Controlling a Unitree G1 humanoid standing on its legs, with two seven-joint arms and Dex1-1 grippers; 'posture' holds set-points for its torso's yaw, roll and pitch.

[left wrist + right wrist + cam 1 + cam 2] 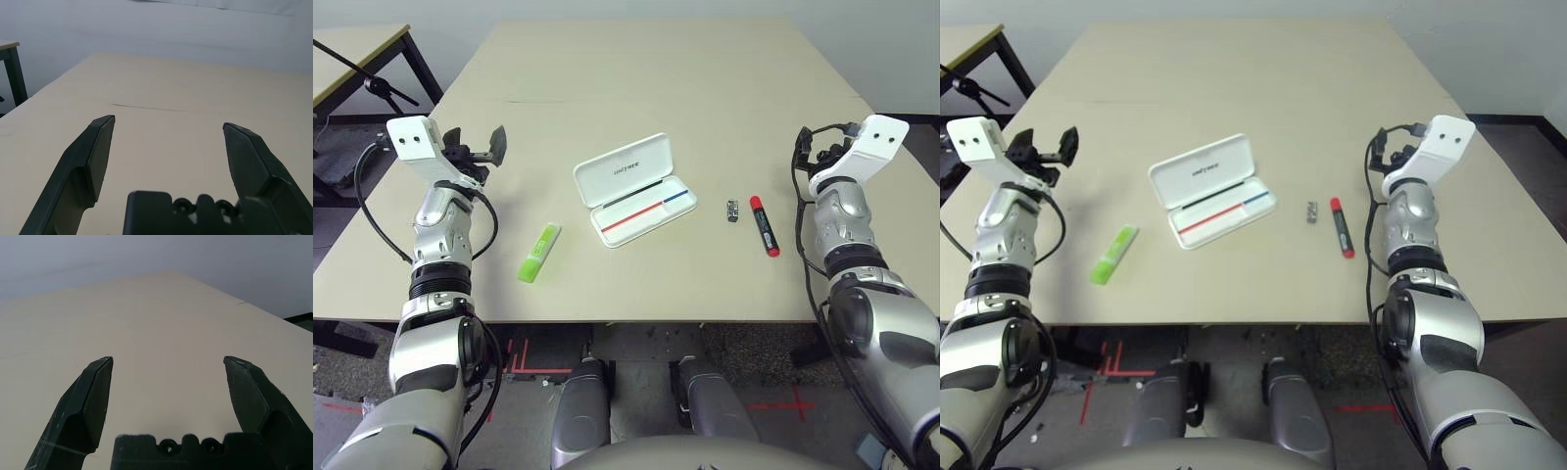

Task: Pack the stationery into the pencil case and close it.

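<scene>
left eye view shows us a job hardly begun: the white pencil case (625,168) lies with its lid up, between our two claws and nearer to us than either, and only a red-and-blue pencil lies in it. we have three pieces left to load, then the lid to close. the lime-green highlighter (539,253) rests on the table (636,294) on our side of the left claw (168,122), a little inward of it. the red marker (764,226) lies on our side of the right claw (168,357), also inward, and the small black-and-silver piece (732,211) sits just beside the marker, further inward from that claw. both claws stand wide open, fingers spread well apart, with nothing between them; neither touches the case or any piece. we judge the rest of the packing is still ahead of us.
</scene>
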